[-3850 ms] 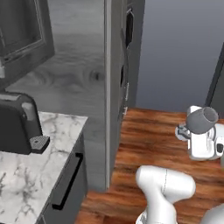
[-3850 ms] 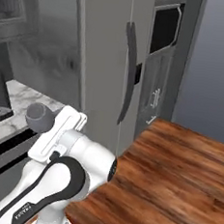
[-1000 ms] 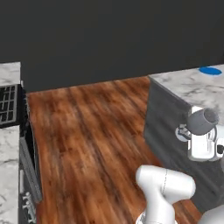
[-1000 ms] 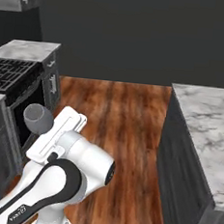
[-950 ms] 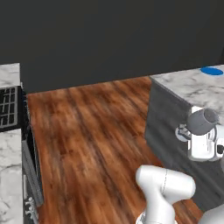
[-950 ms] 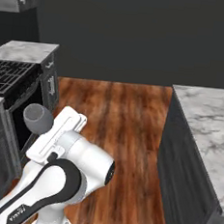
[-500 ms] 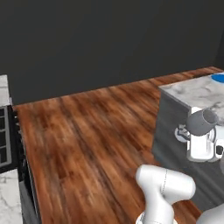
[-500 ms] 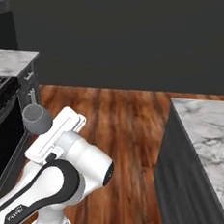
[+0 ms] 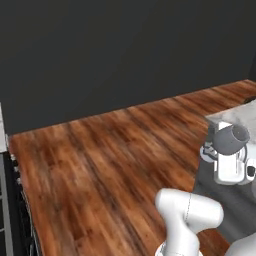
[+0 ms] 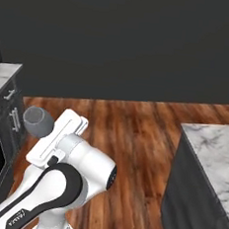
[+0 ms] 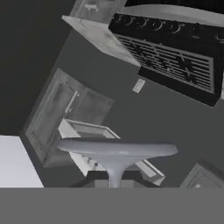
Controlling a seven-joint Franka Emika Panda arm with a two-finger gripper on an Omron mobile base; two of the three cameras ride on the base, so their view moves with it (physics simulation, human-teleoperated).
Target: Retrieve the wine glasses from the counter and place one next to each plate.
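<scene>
Claw (image 11: 114, 183) closed on the stem of a wine glass (image 11: 117, 152) — the hand view looks along the stem at the round grey foot, which spreads wide just past the fingertips. The tips themselves are hidden under the band at the bottom, so I can't see the contact, only the stem running down between them.

Beyond the foot, in that tilted view: a black stove top with grates (image 11: 175, 52), a pale marble slab beside it (image 11: 94, 33), and grey cabinet doors (image 11: 65, 109) below.

From the base cameras: the white arm (image 10: 60, 180) is folded up close to the base, wrist (image 9: 229, 155) high at the right side of the left view. Dark wood floor (image 9: 110, 160) stretches ahead to a flat black wall (image 10: 123, 43).

A marble-topped table on a dark body (image 10: 212, 150) sits at the right, its near corner pointing toward the arm; the same top is partly behind the wrist in the left view. At the left edge — a dark cabinet with a marble top (image 10: 3, 76).
</scene>
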